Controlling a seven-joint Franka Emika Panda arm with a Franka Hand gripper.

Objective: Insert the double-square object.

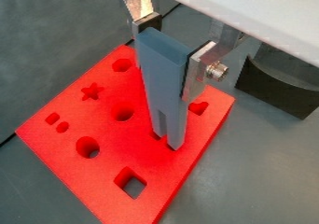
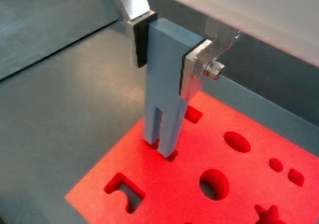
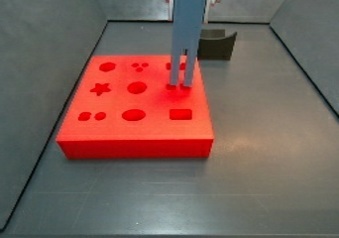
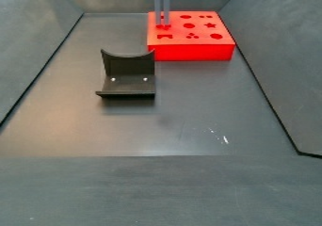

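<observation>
Over red block (image 3: 133, 118), 3 o'clock edge: gripper (image 1: 171, 41), fingers clamped on upright double-square object (image 1: 163, 88), prongs just over paired square holes. Advice: keep vertical, press straight down, then release.

Pincer (image 1: 171, 39) sits above red block (image 3: 133, 133), clamped on the upright grey double-square object (image 3: 187, 39), whose two prongs reach the block's top face. Fixture (image 4: 126, 74) stands apart on the worktop (image 4: 189, 136). Open floor surrounds it up to the sloped walls.
</observation>
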